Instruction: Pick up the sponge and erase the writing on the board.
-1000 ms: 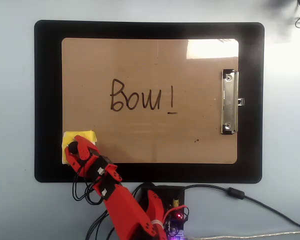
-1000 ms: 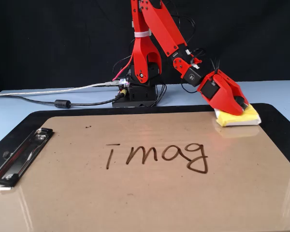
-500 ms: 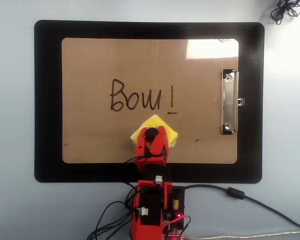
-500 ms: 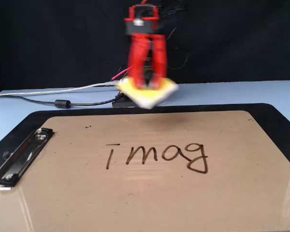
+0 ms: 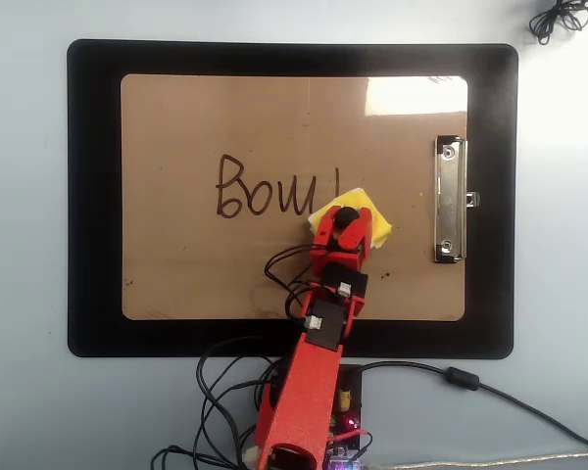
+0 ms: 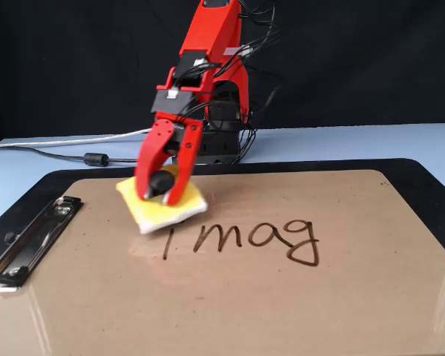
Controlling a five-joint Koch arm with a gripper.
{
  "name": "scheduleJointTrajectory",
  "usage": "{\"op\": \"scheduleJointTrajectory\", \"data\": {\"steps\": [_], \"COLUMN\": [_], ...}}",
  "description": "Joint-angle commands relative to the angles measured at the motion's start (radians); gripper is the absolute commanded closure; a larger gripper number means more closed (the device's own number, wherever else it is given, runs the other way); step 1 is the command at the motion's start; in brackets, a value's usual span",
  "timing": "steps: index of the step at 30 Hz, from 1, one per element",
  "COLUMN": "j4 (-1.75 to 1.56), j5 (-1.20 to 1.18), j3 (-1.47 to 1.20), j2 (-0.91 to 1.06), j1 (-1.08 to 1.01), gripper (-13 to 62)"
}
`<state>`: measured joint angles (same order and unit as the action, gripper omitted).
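The big tan-brown clipboard (image 5: pixel 225 284) lies on a black mat (image 5: pixel 93 196). In the overhead view the dark brown marker letters "Bow!" (image 5: pixel 265 188) sit near the middle of the board. The letters "Bow" are all there, and the small yellow foam sponge (image 5: pixel 370 217) covers the bottom of the "!" mark. A silver metal clip (image 5: pixel 449 201) is at 3 o'clock from the sponge, well apart from it.

The sponge is at the "!" end of the word. I think it has not wiped much yet. To rub well, the arm should press the sponge flat on the board and slide it toward 9 o'clock in the overhead view, across all the letters. It should keep a firm squeeze so the sponge does not slip out. In the fixed view the sponge looks a bit tilted, so it may need to go flatter.

The red robot arm (image 5: pixel 309 392) reaches up from 6 o'clock, bent down at the wrist. The red gripper (image 6: pixel 157 194) points down, and its 2 fingers (image 6: pixel 147 167) are squeezed on the sponge from both sides.
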<state>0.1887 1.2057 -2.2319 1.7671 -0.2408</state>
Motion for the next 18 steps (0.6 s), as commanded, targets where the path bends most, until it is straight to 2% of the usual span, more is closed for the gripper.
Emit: {"op": "scheduleJointTrajectory", "data": {"steps": [1,7,10,13,18], "j4": [-0.055,-0.064,-0.087,-0.176,-0.296], "j5": [0.021,0.023,0.026,0.037,0.101], "j3": [-0.041,-0.258,-0.273,-0.250,0.037], "j2": [0.041,0.218,0.221,0.104,-0.224], "j1": [-0.023,-0.034,-0.031,-0.031,-0.025], "gripper": [57.4,57.4,57.4,57.4,57.4]}}
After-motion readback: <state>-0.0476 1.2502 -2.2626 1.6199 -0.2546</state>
